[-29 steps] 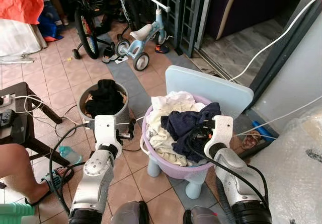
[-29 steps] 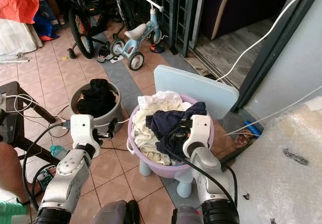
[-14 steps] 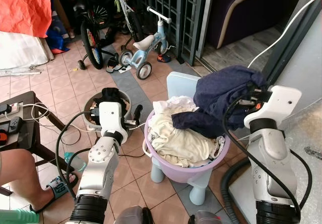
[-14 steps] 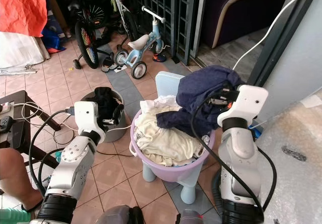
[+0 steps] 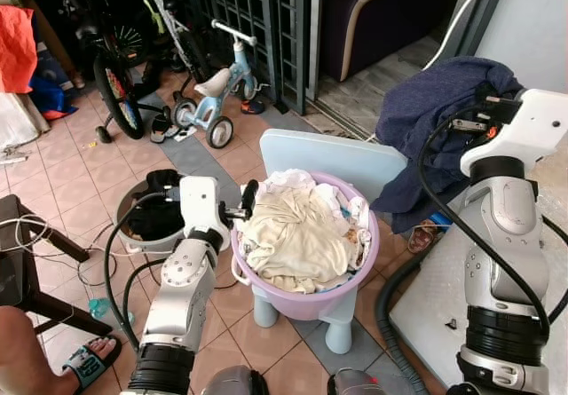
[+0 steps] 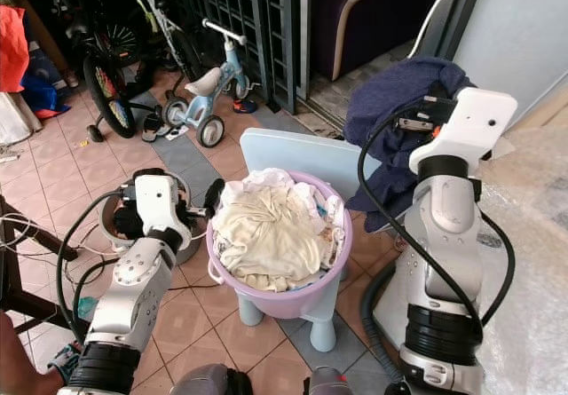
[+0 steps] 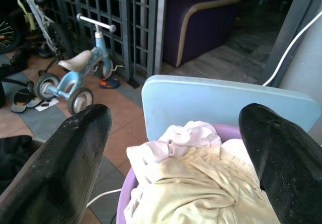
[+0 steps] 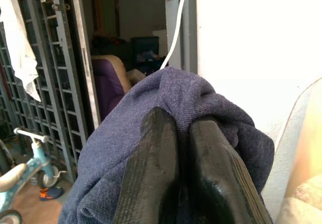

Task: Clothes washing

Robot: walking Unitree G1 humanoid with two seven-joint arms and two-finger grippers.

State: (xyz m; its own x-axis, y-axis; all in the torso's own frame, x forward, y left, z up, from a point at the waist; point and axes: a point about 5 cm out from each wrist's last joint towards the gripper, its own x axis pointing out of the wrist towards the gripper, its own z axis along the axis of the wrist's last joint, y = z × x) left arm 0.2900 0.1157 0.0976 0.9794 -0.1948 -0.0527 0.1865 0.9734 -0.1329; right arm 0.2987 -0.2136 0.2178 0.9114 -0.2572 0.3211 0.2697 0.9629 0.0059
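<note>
Up and away to the robot's right goes the dark blue garment point(image 5: 432, 120), now clear of the purple basin point(image 5: 306, 302) it hung over half a second ago. Black fingers point(image 8: 151, 173) of the right gripper point(image 8: 176, 133) are pinched tight on a fold of it, the rest draping below. Beside the basin's left rim, the left gripper point(image 5: 249, 197) hovers with fingers spread wide, cream and white clothes point(image 5: 297, 235) heaped just ahead. Behind it sits a grey bucket point(image 6: 114, 226) of dark laundry.
</note>
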